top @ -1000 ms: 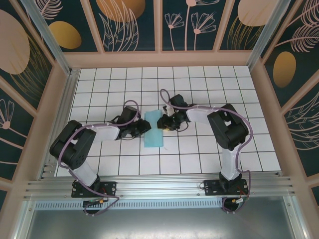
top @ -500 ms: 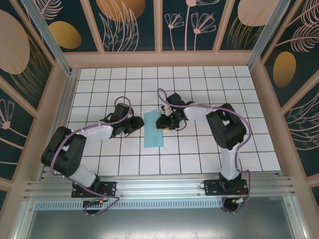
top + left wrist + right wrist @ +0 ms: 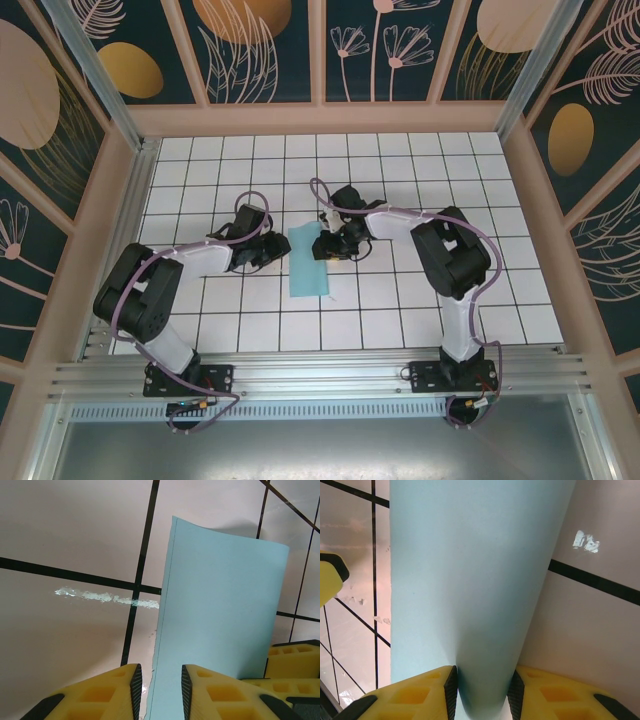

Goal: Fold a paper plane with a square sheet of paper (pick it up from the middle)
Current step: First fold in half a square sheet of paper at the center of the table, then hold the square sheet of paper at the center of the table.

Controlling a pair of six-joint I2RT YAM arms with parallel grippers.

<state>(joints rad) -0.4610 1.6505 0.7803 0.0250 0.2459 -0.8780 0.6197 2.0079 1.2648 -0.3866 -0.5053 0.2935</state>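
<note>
The square sheet of paper [image 3: 309,260] is light turquoise and lies doubled over into a narrow strip on the white grid table [image 3: 420,170]. In the right wrist view its rounded fold [image 3: 485,605] bulges up between my right gripper [image 3: 481,692] fingers, which press it from both sides. Seen from above, the right gripper [image 3: 325,244] sits at the strip's right edge. My left gripper [image 3: 273,250] is at the strip's left edge. In the left wrist view the left gripper [image 3: 159,690] stands open, straddling the sheet's [image 3: 220,610] left edge, with neither pad touching it. No paper plane shape is formed.
Patterned walls [image 3: 60,180] with wooden frames close in the table on three sides. An aluminium rail [image 3: 320,375] runs along the near edge by the arm bases. Scuffed tape marks [image 3: 100,596] show on the tiles beside the paper.
My left gripper has drawn back left from over the paper to its left edge. The right gripper has stayed in place with the fold held, and the strip lies where it was.
</note>
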